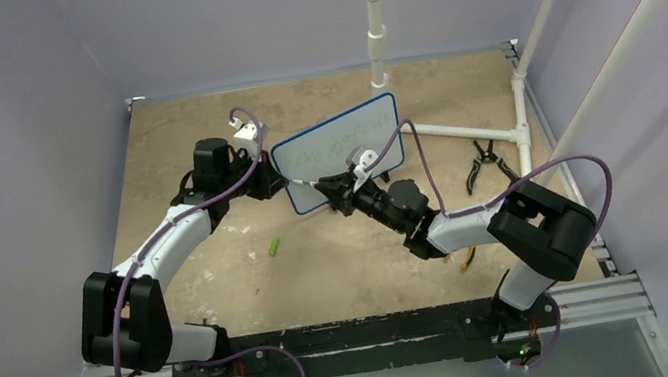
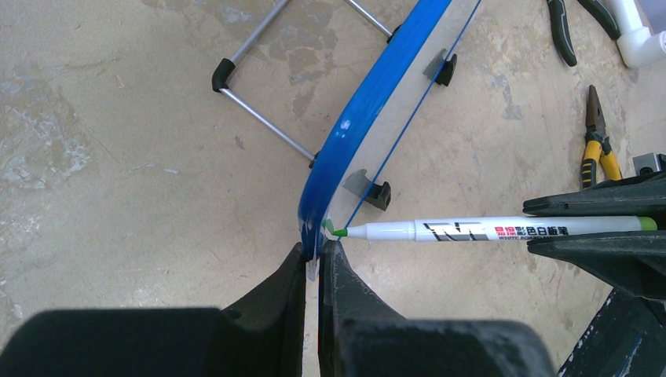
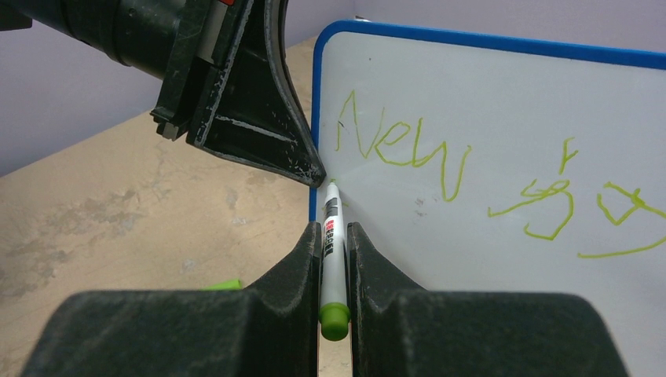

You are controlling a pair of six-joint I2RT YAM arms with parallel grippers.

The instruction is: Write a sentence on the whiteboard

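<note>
- whiteboard (image 1: 339, 152): blue-framed, stands upright around mid-table, its face towards the right arm; two black feet (image 2: 381, 196) are on the tan table (image 1: 201, 139).
- sentence (image 3: 408, 149): green handwriting across the white face. It starts with "New"; the scrawls further right are unclear. It looks faint in the top view.
- left gripper (image 2: 312, 255): fingers pressed together on the board's left edge about halfway up, pinching the blue frame.
- right gripper (image 3: 334, 236): fingers clamped on a white marker (image 2: 471, 230) that lies between the pads, green end cap to the rear.
- The marker's green tip is at the board face by the left edge, just beside the left fingertips. Can't tell if it touches.
- wire stand (image 2: 259, 102): metal rod frame with black ends, on the table behind the board.
- green cap (image 1: 274, 248): lies loose on the table in front of the board, between the arms.
- black pliers (image 1: 486, 164): right of the board, near the white pipe frame (image 1: 463, 133).
- yellow-handled pliers (image 2: 597, 145): on the table by the right arm.
</note>
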